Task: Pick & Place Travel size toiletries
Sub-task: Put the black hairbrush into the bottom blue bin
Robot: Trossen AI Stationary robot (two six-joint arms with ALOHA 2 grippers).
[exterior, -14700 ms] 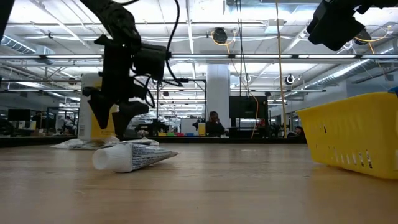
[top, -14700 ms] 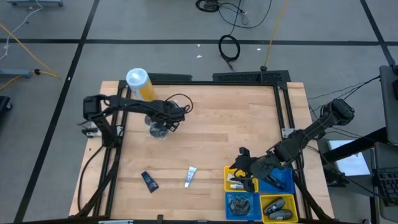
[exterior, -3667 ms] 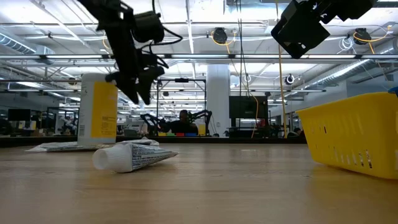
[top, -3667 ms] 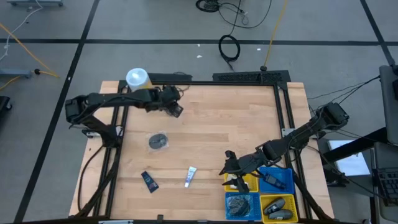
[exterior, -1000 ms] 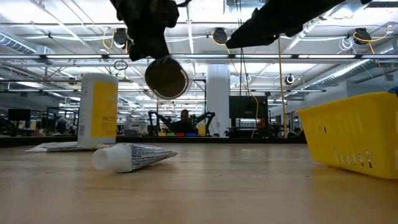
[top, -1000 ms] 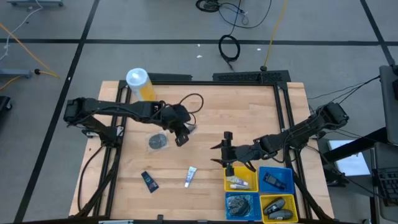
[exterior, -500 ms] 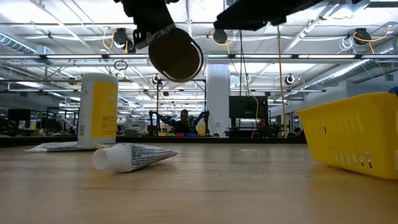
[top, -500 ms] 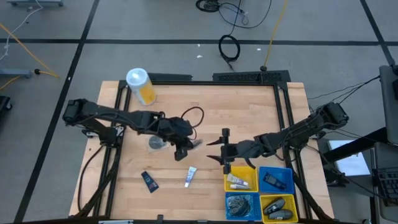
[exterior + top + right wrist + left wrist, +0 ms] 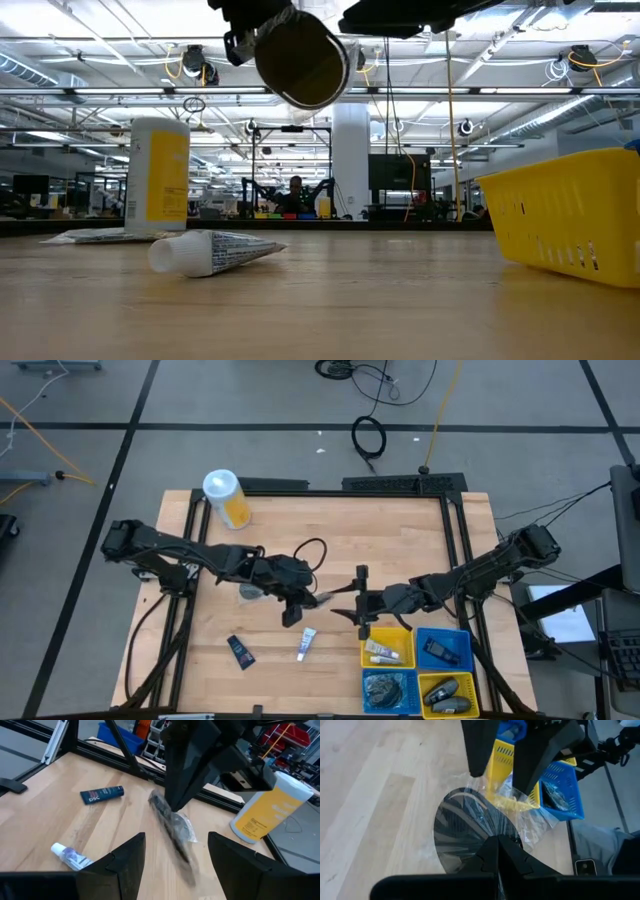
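Observation:
A round grey jar in clear plastic wrap hangs above the table's middle, with my left gripper shut on it. In the low view the jar shows its flat face. My right gripper stands open just to the jar's right, fingers pointing at it, apart from it. On the table lie a white tube, a dark blue tube and another wrapped grey thing, partly hidden under my left arm. My left gripper pinches the jar at its rim, through the clear wrap, between its two shut fingers. The fingers slant down from the table's left. The jar hangs on edge below them, tilted and clear of the table, with loose wrap trailing toward my right gripper.
Square yellow and blue bins holding toiletries stand at the near right, below my right arm. A large yellow canister with a white lid stands at the far left. Bare wood lies across the table's far half.
My left gripper has carried the jar toward the table's near edge and to the right, up to my right gripper. The jar stays clear of the table, now larger and farther right in the low view. My right gripper has stayed open.

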